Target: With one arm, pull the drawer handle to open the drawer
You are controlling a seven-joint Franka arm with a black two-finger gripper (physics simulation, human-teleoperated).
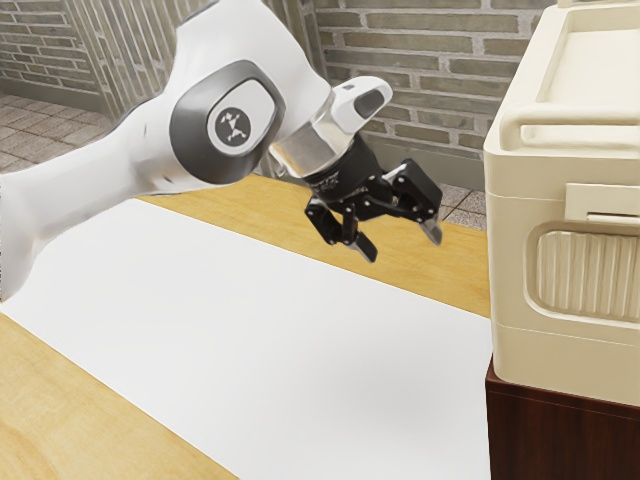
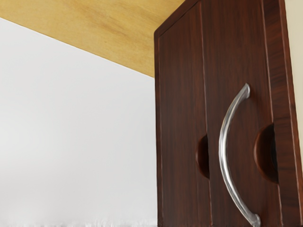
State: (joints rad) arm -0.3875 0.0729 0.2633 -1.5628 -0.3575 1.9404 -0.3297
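Had the white Franka arm (image 1: 110,155) in from nine o'clock of the exterior view, with the black two-finger gripper (image 1: 401,241) just off that view's centre toward two o'clock, fingertips spread apart with nothing between them. Hung above the paper-white sheet (image 1: 250,320) on the wooden counter (image 1: 60,420), well clear of the dark wood cabinet (image 1: 560,430) at four o'clock and the cream lidded box (image 1: 510,250) on top of it, at three. Found the bowed metal drawer handle (image 2: 222,146) fixed by its ends to the drawer front (image 2: 241,56), between two rounded notches, the drawer seemingly shut. Judged the step as approach and alignment, the pull not yet begun. Risked, with a poor wrist angle, knocking a fingertip against the handle's curve instead of straddling it, or jamming into the drawer front by going too deep. Risked, too, catching only the outer edge through stopping short, then slipping off the smooth, round metal. Might also have bumped the box by coming in too high, or bound the drawer by pulling askew rather than straight out.
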